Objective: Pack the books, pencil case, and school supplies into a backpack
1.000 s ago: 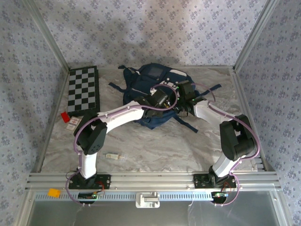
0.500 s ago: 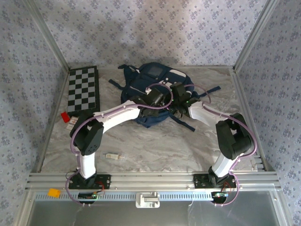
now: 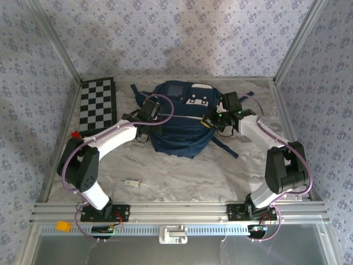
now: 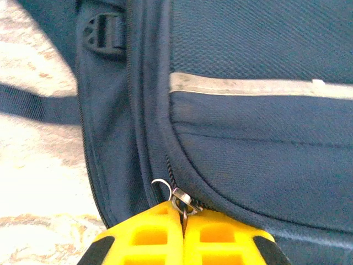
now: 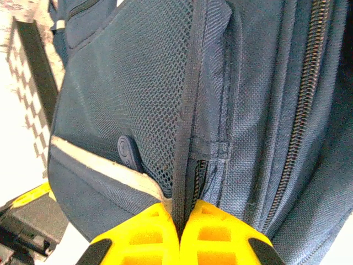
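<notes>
At left flank of backpack [image 3: 182,118], left gripper [image 4: 183,212] clamped on zipper pull [image 4: 182,200]; right gripper [image 5: 179,212] pinches opposite mesh seam [image 5: 185,110]. Zipper step, probably; next needs steady draw along track

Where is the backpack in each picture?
Top external: backpack at the far middle of the table.
Left wrist: backpack across the top and right, above the yellow left hand.
Right wrist: backpack across the middle and right, above the right hand.
Shared landmark: its pale stripe, in both wrist views.
</notes>
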Tool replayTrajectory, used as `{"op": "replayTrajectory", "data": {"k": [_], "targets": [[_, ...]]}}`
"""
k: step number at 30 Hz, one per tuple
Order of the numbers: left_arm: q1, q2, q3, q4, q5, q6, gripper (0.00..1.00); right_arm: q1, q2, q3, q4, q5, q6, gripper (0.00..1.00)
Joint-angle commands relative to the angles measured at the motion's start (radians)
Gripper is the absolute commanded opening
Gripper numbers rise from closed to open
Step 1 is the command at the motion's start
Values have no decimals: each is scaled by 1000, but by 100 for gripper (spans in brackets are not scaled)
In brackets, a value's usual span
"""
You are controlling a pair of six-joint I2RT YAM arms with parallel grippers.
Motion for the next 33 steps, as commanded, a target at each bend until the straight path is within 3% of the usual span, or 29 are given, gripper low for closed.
{"op": "replayTrajectory", "data": {"k": [1, 4, 5, 6, 7, 11, 16, 19, 23, 27, 31, 33], "targets": [[-55, -44, -48, 20, 1, 81, 0, -73, 57, 133, -86, 119, -115, 0], [-184, -39, -42, 43, 30, 58, 0, -83, 133, 224, -85, 143, -130, 0], [-219, -32, -38, 64, 40, 57, 0, -83, 152, 252, -87, 153, -130, 7], [-253, -22, -26, 81, 35, 58, 0, -81, 168, 276, -88, 159, -129, 22], [-269, -6, -4, 81, 27, 68, 0, -75, 177, 293, -88, 153, -125, 31], [-223, 47, 60, 32, -50, 81, 0, -33, 151, 249, -62, 135, -87, 38], [-167, 9, 18, 71, 12, 131, 0, -17, 138, 130, 65, 102, 3, 37], [-149, -19, -23, 70, 36, 177, 0, -18, 126, 116, 69, 134, 16, 11], [-61, -57, -94, 88, -8, 182, 0, -32, 110, 108, 59, 168, 16, 0], [87, -37, -107, 124, 56, 138, 0, -3, 79, 78, 82, 190, 67, 0], [90, -10, -61, 138, 83, 142, 0, 78, 50, 48, 123, 245, 137, 1], [90, -12, -55, 129, 82, 133, 0, 86, 19, 6, 151, 252, 160, 9]]}}
